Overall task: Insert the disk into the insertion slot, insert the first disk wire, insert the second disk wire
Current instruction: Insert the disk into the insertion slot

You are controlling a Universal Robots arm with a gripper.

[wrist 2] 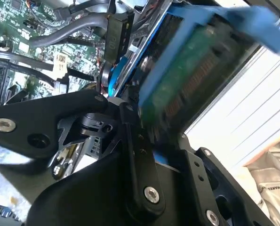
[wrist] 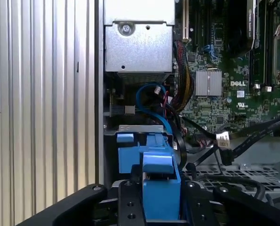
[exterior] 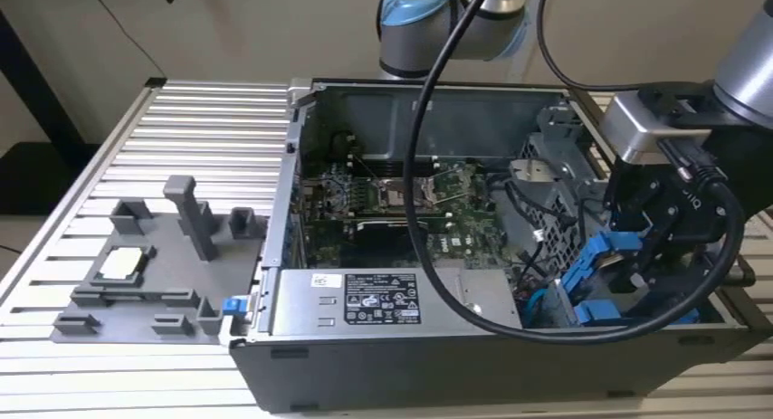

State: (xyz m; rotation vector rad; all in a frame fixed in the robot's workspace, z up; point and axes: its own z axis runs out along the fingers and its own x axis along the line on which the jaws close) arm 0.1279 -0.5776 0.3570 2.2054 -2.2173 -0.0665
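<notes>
At the end of the computer case [exterior: 362, 369] on the exterior view's right, the gripper [wrist: 161, 214] has its jaws clamped on the disk [exterior: 595, 261], tilted just above the insertion slot [exterior: 592, 312]; I judge that nothing is inserted yet.

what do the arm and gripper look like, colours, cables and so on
The arm has grey tube sections with light blue joint caps. A silver block at the wrist carries the black gripper, built of flat black linkage bars with silver screws. Thick black cables loop down to the wrist.
</notes>
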